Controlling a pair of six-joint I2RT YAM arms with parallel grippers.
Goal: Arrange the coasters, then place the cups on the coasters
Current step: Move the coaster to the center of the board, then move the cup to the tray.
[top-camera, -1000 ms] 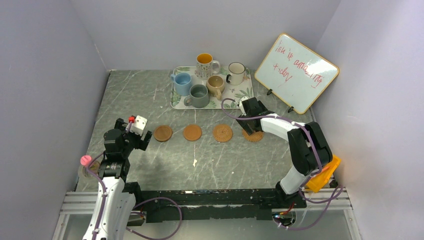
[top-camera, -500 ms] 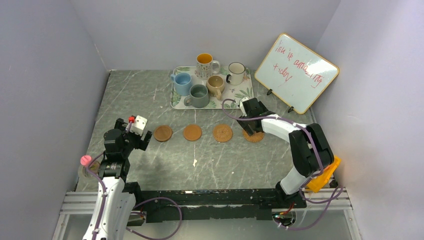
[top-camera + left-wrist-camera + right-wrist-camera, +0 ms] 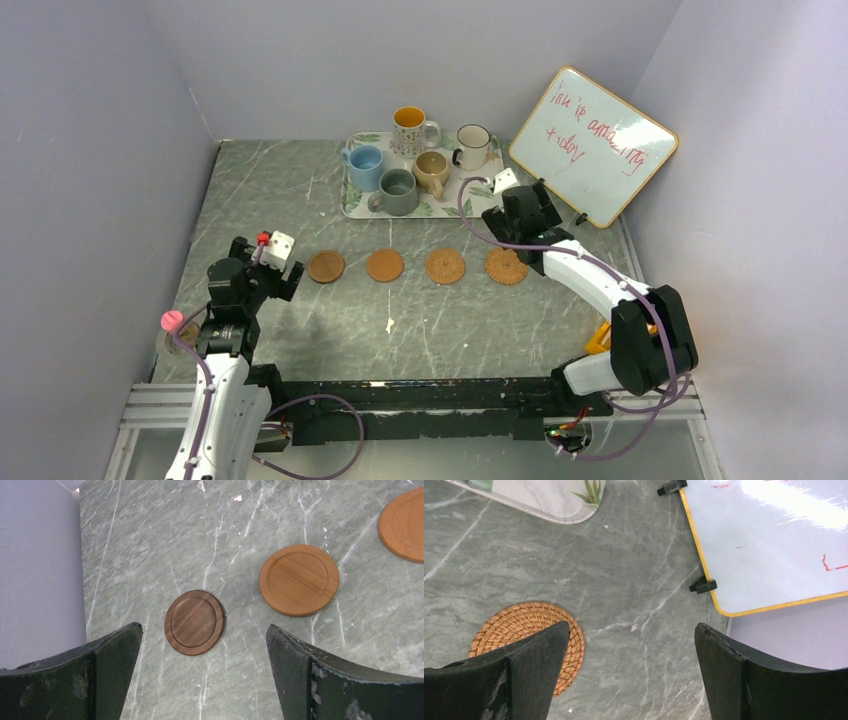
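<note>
Five coasters lie in a row: three smooth ones point(image 3: 326, 266) point(image 3: 385, 265) and two woven ones point(image 3: 445, 266) point(image 3: 506, 266). A dark brown coaster point(image 3: 195, 622) lies below my open left gripper point(image 3: 203, 626) point(image 3: 285, 275), beside a tan one point(image 3: 299, 580); the top view does not show it. My right gripper point(image 3: 631, 626) point(image 3: 525, 225) hangs open and empty just right of the rightmost woven coaster point(image 3: 526, 630). Several cups stand on the leaf-print tray point(image 3: 470, 190): light blue point(image 3: 365, 160), grey-green point(image 3: 398, 190), tan point(image 3: 432, 170), white point(image 3: 472, 145), patterned point(image 3: 410, 127).
A whiteboard point(image 3: 593, 145) point(image 3: 774, 535) leans at the back right, its black feet on the table close to my right gripper. The tray's corner point(image 3: 549, 500) shows at the top of the right wrist view. Grey walls enclose the table on three sides.
My right gripper has risen off the rightmost woven coaster, leaving that coaster mostly uncovered. The left arm has not moved.
</note>
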